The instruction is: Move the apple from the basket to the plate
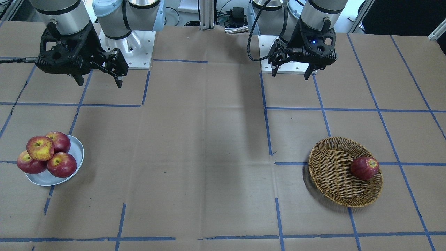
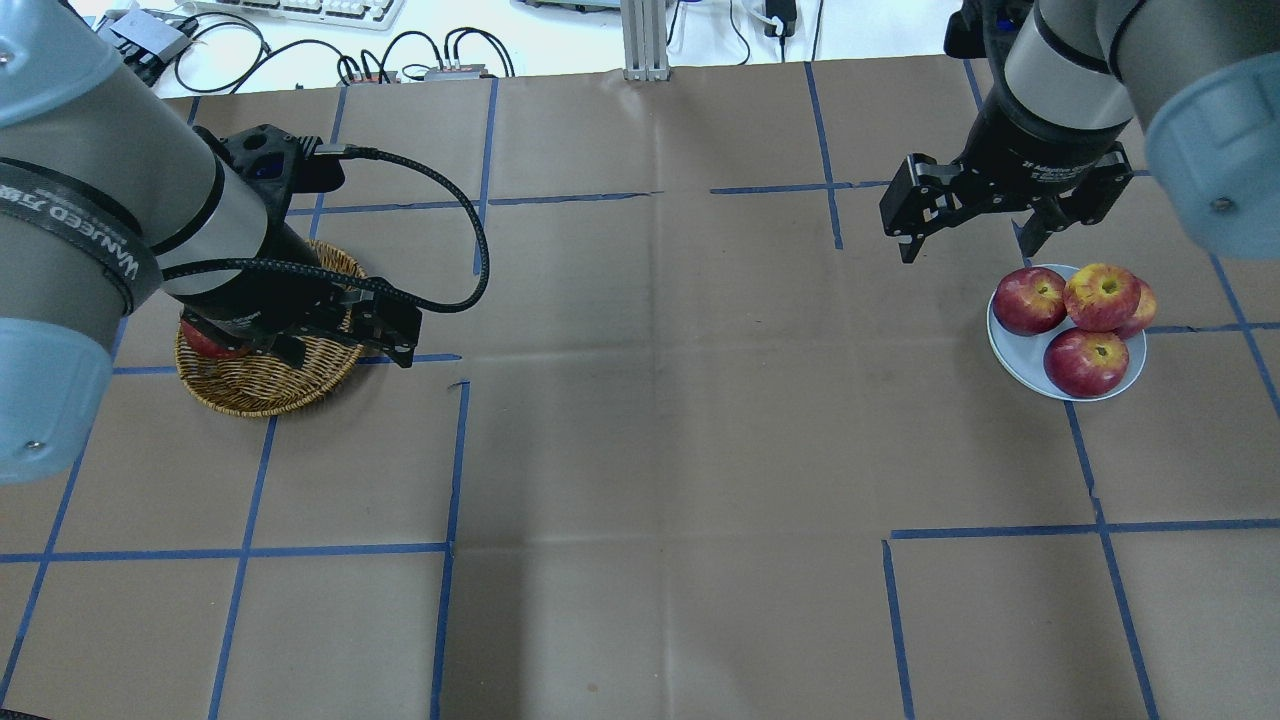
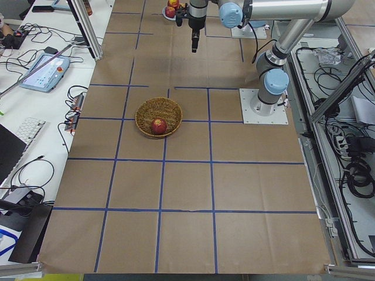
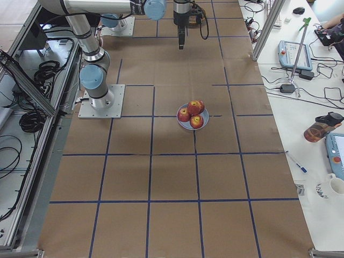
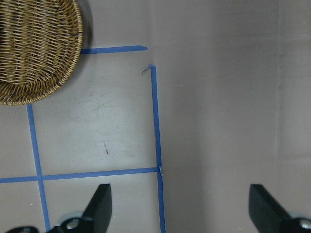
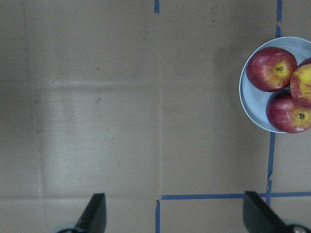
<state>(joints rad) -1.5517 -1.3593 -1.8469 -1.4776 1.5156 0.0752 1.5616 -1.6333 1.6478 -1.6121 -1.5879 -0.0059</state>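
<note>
Left gripper [image 2: 347, 350], jaws spread and empty, is hovering high beside the wicker basket [image 2: 260, 395], which is holding one dark red apple [image 1: 364, 168]. Far right, the right gripper [image 2: 967, 250], likewise spread, is hanging near the blue-grey plate [image 2: 1010, 355], where the yellow-streaked apple [image 2: 1100, 297] is resting atop three darker apples [image 2: 1030, 300].

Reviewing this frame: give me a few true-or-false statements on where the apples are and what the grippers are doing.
1. The basket holds one dark red apple. True.
2. The yellow-streaked apple lies in the basket. False: it sits on top of three darker apples on the plate.
3. The plate holds two apples. False: it holds four.
4. The left gripper and right gripper are both open and empty. True.
</note>
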